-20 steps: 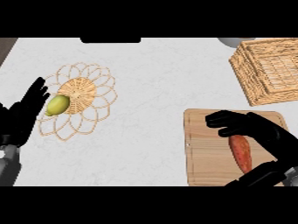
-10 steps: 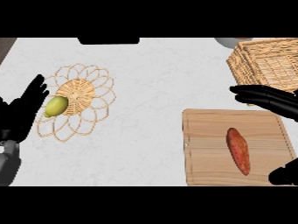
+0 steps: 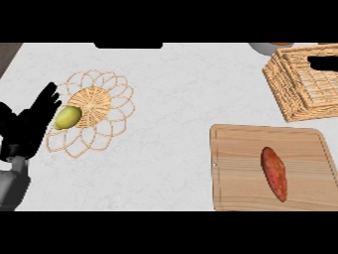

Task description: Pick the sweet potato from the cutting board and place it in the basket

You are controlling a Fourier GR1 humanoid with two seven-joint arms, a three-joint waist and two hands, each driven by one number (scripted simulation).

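Resting at the desk's left edge, the left hand [image 3: 27, 126] stands released, fingers up. Right of it, the sweet potato [image 3: 274, 172] lies ungrasped on the cutting board [image 3: 237, 168]. Far right, over the basket [image 3: 303, 101], the right hand [image 3: 336, 64] barely shows, fingers apparently straight; judging by this, picking comes next, calling for a reach back near.

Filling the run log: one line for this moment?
sweet potato: on cutting board | basket: holds nothing visible | right hand: over basket | left hand: resting open
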